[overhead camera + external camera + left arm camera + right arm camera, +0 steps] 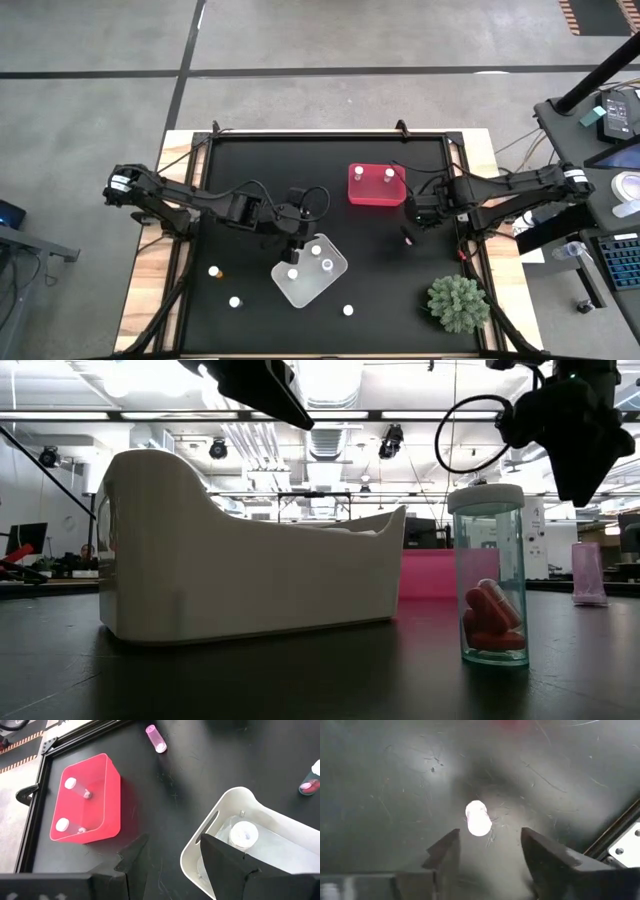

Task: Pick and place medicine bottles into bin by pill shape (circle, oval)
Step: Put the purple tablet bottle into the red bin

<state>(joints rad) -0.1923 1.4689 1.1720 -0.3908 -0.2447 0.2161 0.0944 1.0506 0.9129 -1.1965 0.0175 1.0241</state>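
Right end effector (487,852) hangs over the black desk (250,160), just right of the red plastic bin (377,187). Its two dark fingers stand apart, nothing between them. Directly below, a small pink bottle (478,818) rests free on the desk; the right wrist view sees mostly its bright round end, so its long axis runs roughly toward that camera. In the left wrist view the same pink bottle (156,738) stands upright on the desk, apart from the red bin.

Left end effector (170,865) hovers over the near corner of the white plastic bin (300,290), fingers spread, empty. Three white-capped bottles stand upright in that bin, caps up, one just ahead of the fingers.

Red bin holds two white-capped bottles (70,783), both upright.

Loose on the desk: a clear teal-tinted bottle with red oval pills (490,575), upright, axis vertical, near the white bin; further white-capped bottles (214,271) stand left of and in front of the white bin.

Spiky green plant (459,302) at the desk's front right corner.
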